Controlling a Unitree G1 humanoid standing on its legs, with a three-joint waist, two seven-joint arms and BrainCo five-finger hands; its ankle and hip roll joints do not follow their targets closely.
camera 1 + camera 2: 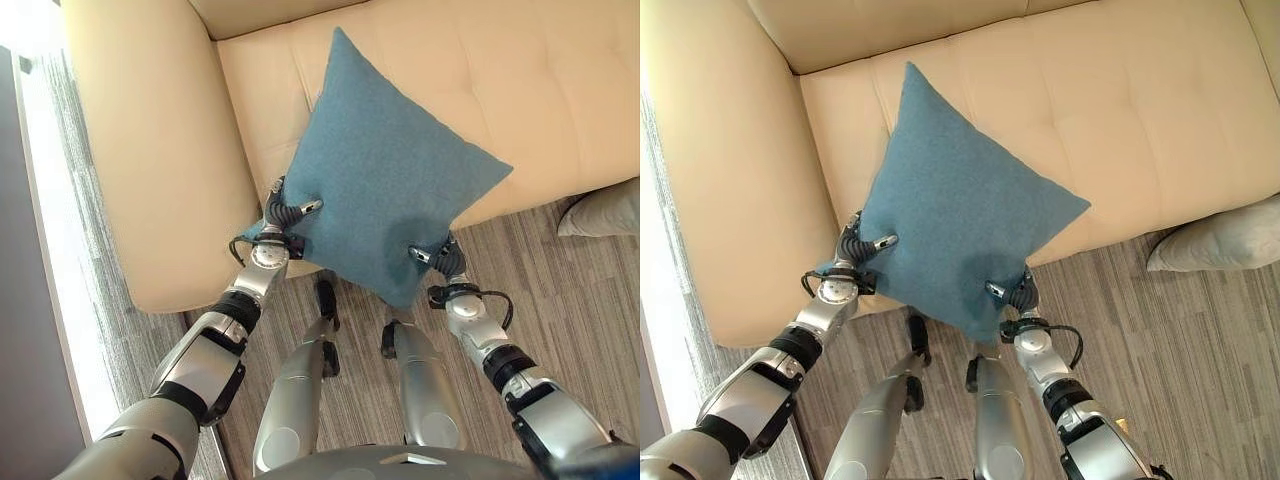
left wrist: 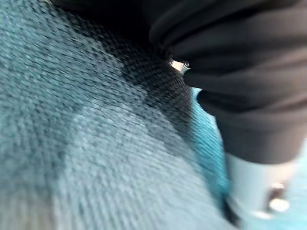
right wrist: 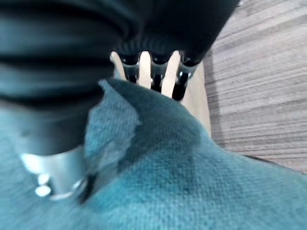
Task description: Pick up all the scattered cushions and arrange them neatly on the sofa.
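Observation:
A square blue cushion (image 1: 385,170) hangs tilted, one corner up, over the front edge of the cream sofa's seat (image 1: 540,80). My left hand (image 1: 283,215) grips its left corner with the thumb on top. At the lower corner my right hand (image 1: 443,262) pinches it, thumb over the cloth. In the right wrist view the fingers (image 3: 153,72) lie behind the cushion (image 3: 192,182). The left wrist view shows the blue weave (image 2: 96,143) pressed close against the hand. A grey cushion (image 1: 1220,245) lies on the floor to the right, by the sofa's front.
The sofa's broad left armrest (image 1: 150,150) stands beside my left arm. Grey striped carpet (image 1: 560,300) covers the floor in front of the sofa. A bright strip of floor (image 1: 50,250) runs along the far left.

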